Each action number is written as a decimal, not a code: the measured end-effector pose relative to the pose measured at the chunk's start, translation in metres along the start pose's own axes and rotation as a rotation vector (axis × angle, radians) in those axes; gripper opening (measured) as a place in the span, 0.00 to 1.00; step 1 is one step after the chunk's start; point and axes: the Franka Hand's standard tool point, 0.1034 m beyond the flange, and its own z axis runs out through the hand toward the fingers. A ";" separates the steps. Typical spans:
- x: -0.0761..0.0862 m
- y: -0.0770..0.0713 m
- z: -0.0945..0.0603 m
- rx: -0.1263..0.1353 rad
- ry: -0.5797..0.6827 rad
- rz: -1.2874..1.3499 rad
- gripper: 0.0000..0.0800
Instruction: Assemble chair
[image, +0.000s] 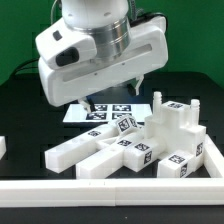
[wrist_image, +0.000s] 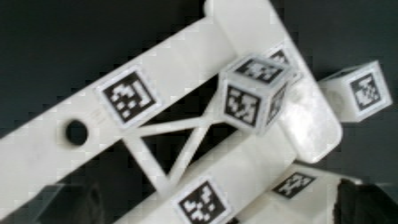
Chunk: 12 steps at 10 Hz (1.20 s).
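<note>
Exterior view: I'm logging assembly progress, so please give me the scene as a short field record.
claw: open, hovering above the pile, holding nothing
chair parts: white, tagged, clustered on the black table
tagged cube: sitting on top of the parts
marker board: flat on the table beyond the parts
border rail: along the near edge, in front of the parts

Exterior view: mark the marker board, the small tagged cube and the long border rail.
marker board (image: 75, 113), exterior view, white margin.
small cube (image: 127, 124), exterior view, tagged face.
border rail (image: 100, 190), exterior view, middle of its length.
</note>
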 end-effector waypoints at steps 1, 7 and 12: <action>-0.001 -0.001 0.002 -0.020 0.033 -0.008 0.81; -0.022 -0.017 0.019 -0.065 0.111 -0.022 0.81; -0.022 -0.018 0.048 -0.124 0.167 -0.031 0.81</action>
